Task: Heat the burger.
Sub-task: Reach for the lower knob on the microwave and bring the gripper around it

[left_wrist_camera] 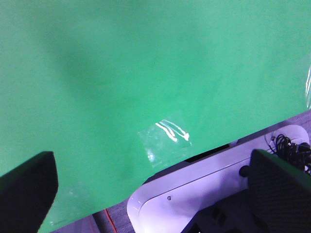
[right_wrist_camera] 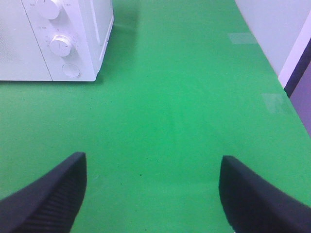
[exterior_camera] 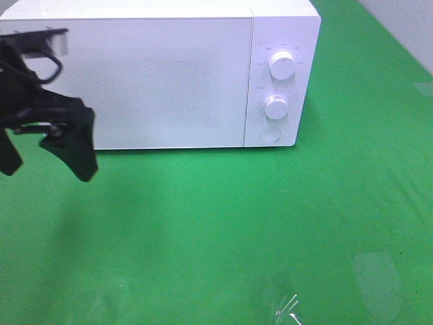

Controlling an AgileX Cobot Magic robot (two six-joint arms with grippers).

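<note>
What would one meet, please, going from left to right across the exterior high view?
The left pincer, open → microwave control panel → clear tape patch near the front → tape patch at the right edge. The pincer overlaps the microwave door, so the door is omitted.

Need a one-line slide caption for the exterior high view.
Closed white microwave with two knobs on a green tabletop; open left gripper hangs at frame left, holding nothing.

White microwave (exterior_camera: 159,74) — door shut, upright
</note>
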